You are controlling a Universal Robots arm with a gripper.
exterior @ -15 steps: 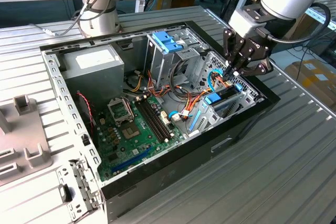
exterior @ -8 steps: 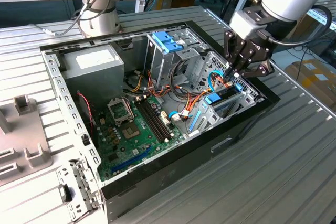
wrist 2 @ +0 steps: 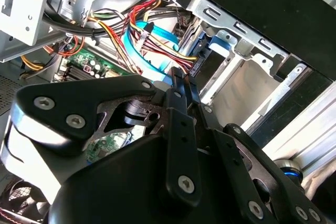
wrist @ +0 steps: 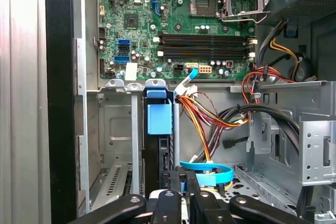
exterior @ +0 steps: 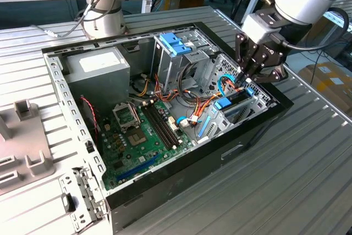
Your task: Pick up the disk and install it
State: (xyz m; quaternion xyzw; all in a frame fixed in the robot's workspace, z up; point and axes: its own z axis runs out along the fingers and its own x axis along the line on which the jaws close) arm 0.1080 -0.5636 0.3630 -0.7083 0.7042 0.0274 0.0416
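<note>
The disk [wrist: 158,148] stands on edge in a slot of the metal drive bay at the open computer case's front corner, its dark body capped by a blue plastic rail. In the exterior view the disk [exterior: 224,104] sits low in the bay at the exterior view's right. My gripper [exterior: 243,83] hangs just above that bay, its black fingers pressed together. In the first wrist view my gripper [wrist: 182,179] is beside the disk's near end, close to a blue flat cable [wrist: 210,170]. In the second wrist view my gripper [wrist 2: 181,80] points down at the bay.
The green motherboard [exterior: 140,133] covers part of the case floor. A grey power supply [exterior: 99,70] sits at the back, and a metal cage with a light-blue top [exterior: 176,45] stands beside it. Red, orange and yellow wires [wrist: 202,116] run next to the bay. The black case wall [wrist: 60,98] borders it.
</note>
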